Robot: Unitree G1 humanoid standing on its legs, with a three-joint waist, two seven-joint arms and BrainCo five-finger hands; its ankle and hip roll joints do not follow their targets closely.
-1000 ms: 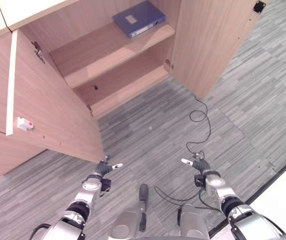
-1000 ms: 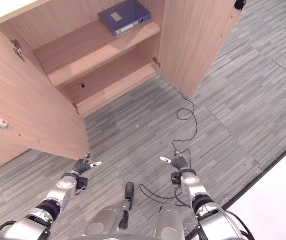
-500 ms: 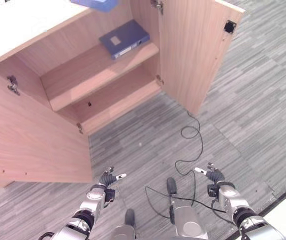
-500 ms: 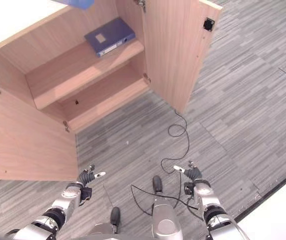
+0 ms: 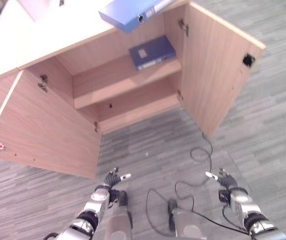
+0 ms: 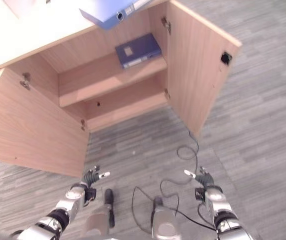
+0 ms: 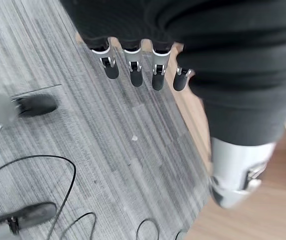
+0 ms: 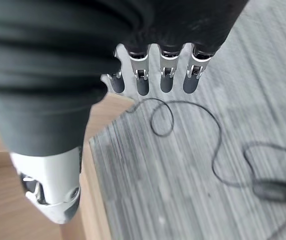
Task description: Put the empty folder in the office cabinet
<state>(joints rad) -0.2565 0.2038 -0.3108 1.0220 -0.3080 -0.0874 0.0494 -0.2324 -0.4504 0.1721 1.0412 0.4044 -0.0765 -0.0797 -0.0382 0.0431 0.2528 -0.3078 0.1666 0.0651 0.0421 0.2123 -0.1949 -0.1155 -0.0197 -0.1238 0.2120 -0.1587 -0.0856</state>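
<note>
A dark blue folder [image 5: 152, 51] lies flat on the upper shelf [image 5: 118, 80] of the open wooden cabinet, at the shelf's right end. A lighter blue folder [image 5: 133, 11] rests on the cabinet's white top [image 5: 43, 37] and juts out over its front edge. My left hand [image 5: 112, 178] and right hand [image 5: 223, 179] hang low over the grey carpet, far in front of the cabinet. Both are open and hold nothing, their fingers [image 7: 133, 67] [image 8: 165, 77] straight in the wrist views.
The cabinet's left door [image 5: 48, 130] swings out wide toward me and its right door [image 5: 218, 70] stands open too. The lower shelf [image 5: 138, 107] is bare. Striped grey carpet [image 5: 153, 150] spreads between me and the cabinet.
The camera has moved, so the cabinet's white top and the lighter blue folder on it have come further into view. Both hands stay low and open.
</note>
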